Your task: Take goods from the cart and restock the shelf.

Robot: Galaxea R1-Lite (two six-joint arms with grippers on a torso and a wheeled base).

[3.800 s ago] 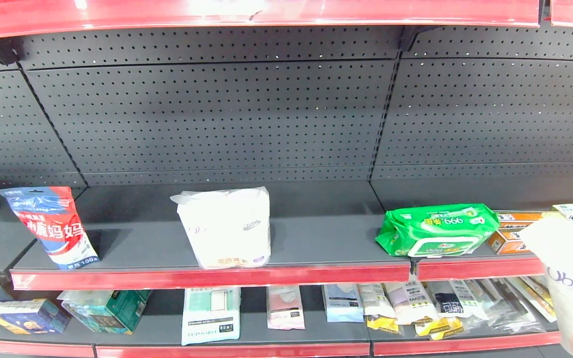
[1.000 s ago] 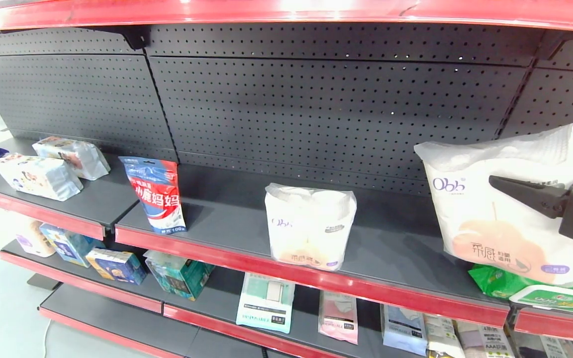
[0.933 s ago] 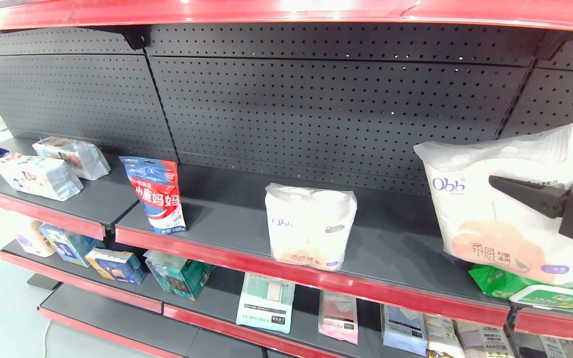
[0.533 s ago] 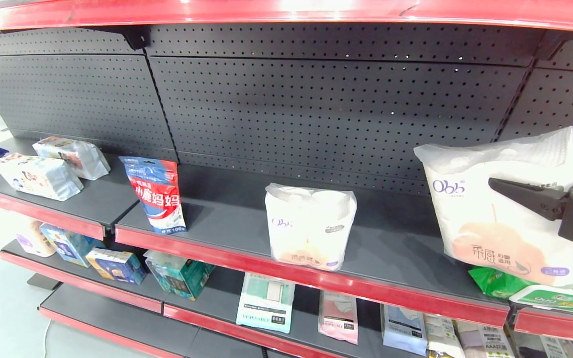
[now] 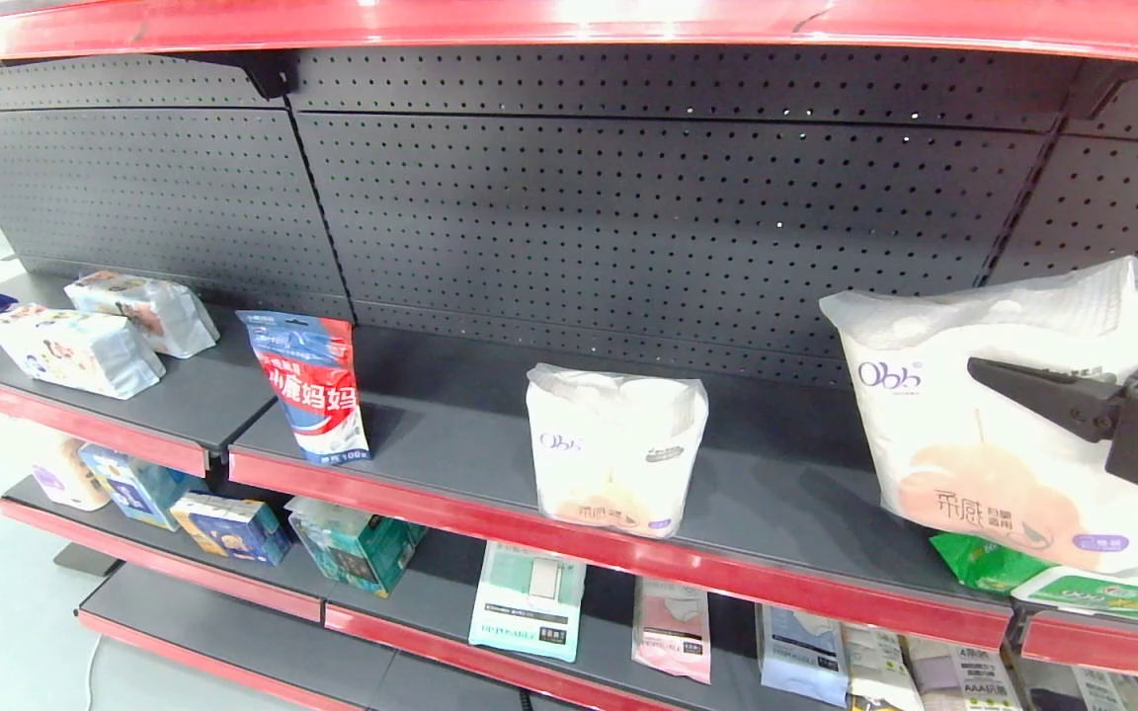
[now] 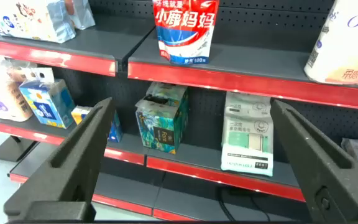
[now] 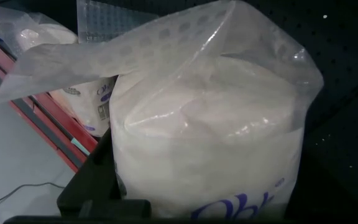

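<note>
Down low and close, the left end effector [image 6: 191, 106] has its fingers spread wide with nothing in them, in front of the lower shelves. Higher up, the right end effector [image 5: 1014, 380] grips a big white pack of paper rolls [image 5: 984, 464]. The pack is over the right end of the middle shelf [image 5: 786, 494], right above a green pack of wipes [image 5: 984, 555]. Farther along stand another white pack [image 5: 616, 449] and a blue and red bag [image 5: 310, 385]. If the big pack is let go here, it could land on the bumpy wipes, tip forward and fall off the shelf.
</note>
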